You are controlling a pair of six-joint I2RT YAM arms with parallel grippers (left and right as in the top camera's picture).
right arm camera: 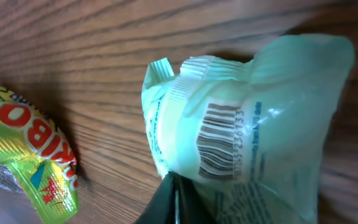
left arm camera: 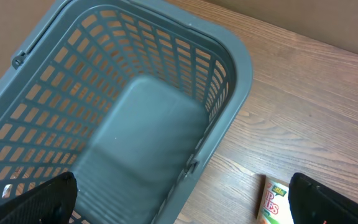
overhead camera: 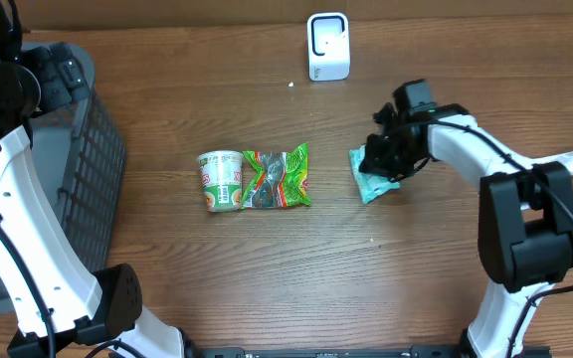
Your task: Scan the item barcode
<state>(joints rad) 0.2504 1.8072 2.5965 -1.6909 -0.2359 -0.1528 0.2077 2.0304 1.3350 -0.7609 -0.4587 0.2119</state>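
1. The teal packet (overhead camera: 371, 185) sits nearer the robot than the white scanner (overhead camera: 327, 46) and a little to the scanner's right, well apart from it.
2. The right gripper (overhead camera: 381, 159) is on the packet. In the right wrist view its dark fingers (right arm camera: 166, 202) meet on the packet's lower edge, pinching it.
3. That view shows the packet's barcode (right arm camera: 219, 140), black bars on a white panel, facing the wrist camera.
4. Whether the packet rests on the table (overhead camera: 217, 89) or is raised off it cannot be told.
5. A cup of noodles (overhead camera: 221, 181) lies on its side, nearer the robot than the scanner and to the scanner's left. A green snack bag (overhead camera: 279, 177) touches it on the side nearer the packet.
6. A grey basket (overhead camera: 93, 169) stands far to the scanner's left.
7. The left gripper (left arm camera: 179, 186) hangs over the basket, its fingers spread wide with nothing between them.
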